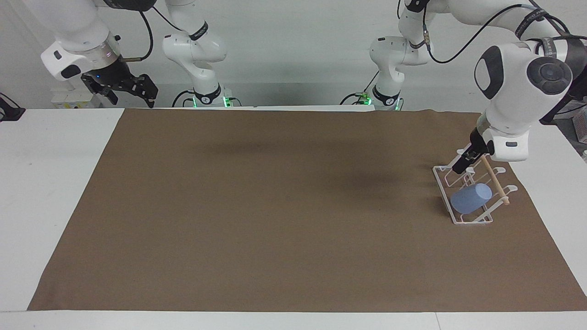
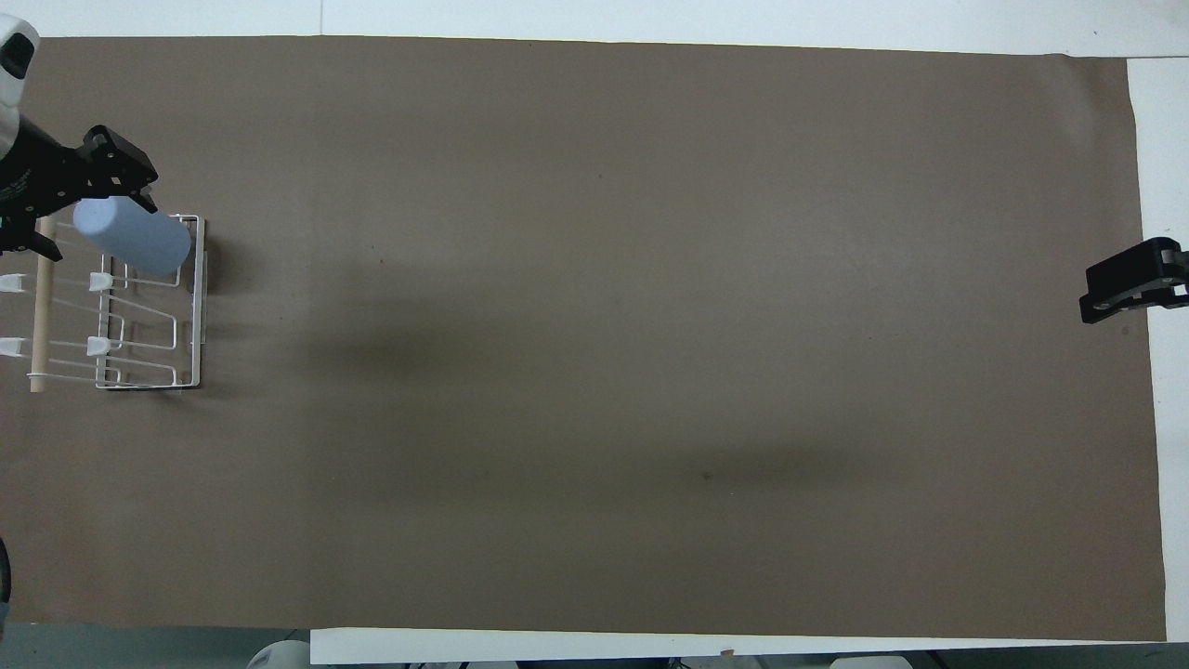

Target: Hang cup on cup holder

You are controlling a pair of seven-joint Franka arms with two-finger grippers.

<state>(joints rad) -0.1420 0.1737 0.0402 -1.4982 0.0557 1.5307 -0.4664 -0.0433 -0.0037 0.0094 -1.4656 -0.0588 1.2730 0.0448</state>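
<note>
A light blue cup (image 1: pixel 471 198) is seen hung tilted on a prong of the white wire cup holder (image 1: pixel 444 186), at the left arm's end of the brown mat (image 1: pixel 275 206). The left gripper (image 1: pixel 460 165) is raised over the holder, fingers spread, holding nothing. The right gripper (image 1: pixel 124 89) is parked off the mat, fingers apart and empty.

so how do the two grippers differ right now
The left gripper hangs low over the cup holder, beside the cup that rests on its prongs; the right gripper waits high off the mat's corner. The left points down at the rack, the right straight down too. Both are black and hold nothing.
</note>
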